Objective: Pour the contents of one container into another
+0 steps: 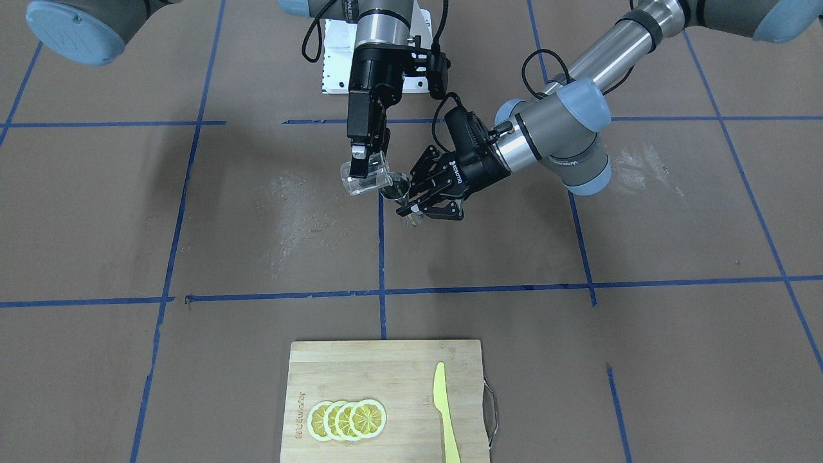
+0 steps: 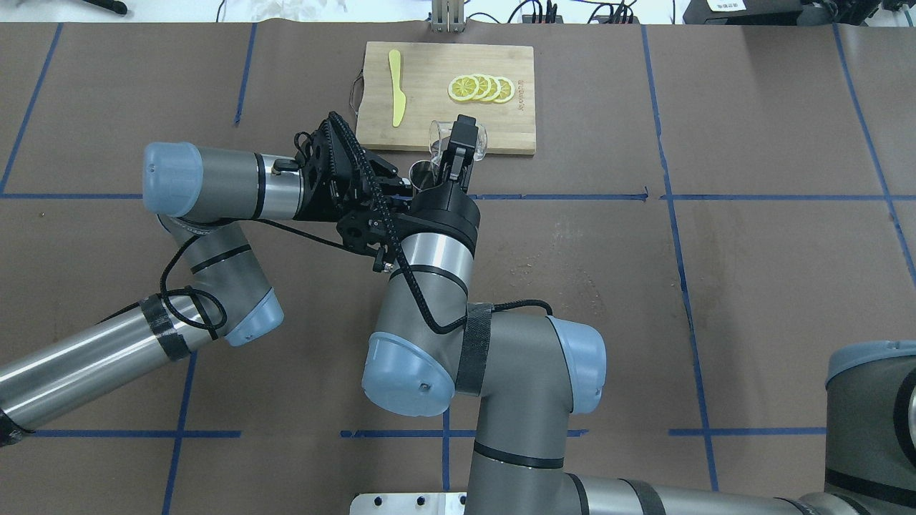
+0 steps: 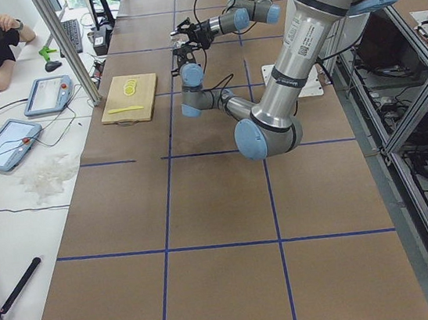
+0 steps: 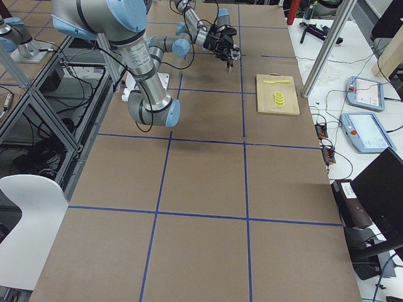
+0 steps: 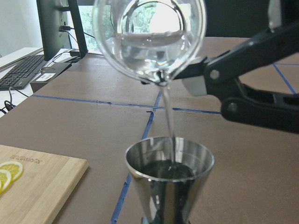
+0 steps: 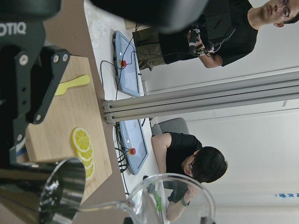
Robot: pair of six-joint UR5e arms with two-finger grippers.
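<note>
Glass cup (image 1: pixel 366 180), clenched tilted by right pincer (image 1: pixel 368 159), pours water (image 5: pixel 149 53) into steel cup (image 5: pixel 169 186) gripped by left pincer (image 1: pixel 408 196).

we've got silver-grey tubes on the left arm (image 1: pixel 604 48) and right arm (image 1: pixel 382 29), pale blue joint caps (image 1: pixel 582 96), chunky black left gripper (image 1: pixel 409 193) and right gripper (image 1: pixel 365 164) mid-frame with white lettering, black cables (image 2: pixel 413 290) looping off both wrists, black strap (image 2: pixel 472 350) lower centre overhead

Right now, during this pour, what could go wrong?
1. The stream falls into a narrow cup held in the air; a small drift could send it onto the table.
2. The glass looks far from empty, so the cup may overflow.
</note>
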